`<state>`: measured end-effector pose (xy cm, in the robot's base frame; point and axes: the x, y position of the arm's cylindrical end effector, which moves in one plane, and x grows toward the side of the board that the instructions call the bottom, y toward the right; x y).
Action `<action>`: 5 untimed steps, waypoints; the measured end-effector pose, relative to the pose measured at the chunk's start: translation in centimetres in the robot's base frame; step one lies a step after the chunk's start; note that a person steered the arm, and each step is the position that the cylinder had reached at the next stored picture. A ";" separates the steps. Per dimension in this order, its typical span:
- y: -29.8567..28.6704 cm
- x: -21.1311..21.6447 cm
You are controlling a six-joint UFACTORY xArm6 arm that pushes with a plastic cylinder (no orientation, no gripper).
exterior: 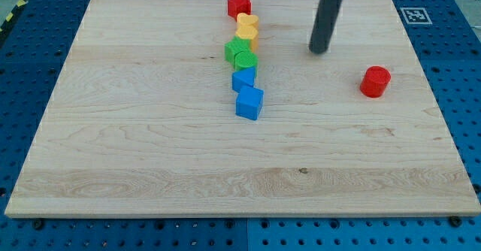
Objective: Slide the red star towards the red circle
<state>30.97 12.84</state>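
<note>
red star (pixel 239 4) at view's top, heading a block column; red circle (pixel 375 81) well apart, right

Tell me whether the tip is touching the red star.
Apart. The camera view shows bare wood between my tip and the red star, which lies toward the view's upper left.
</note>
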 end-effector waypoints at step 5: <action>-16.4 -11.7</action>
<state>19.23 -3.54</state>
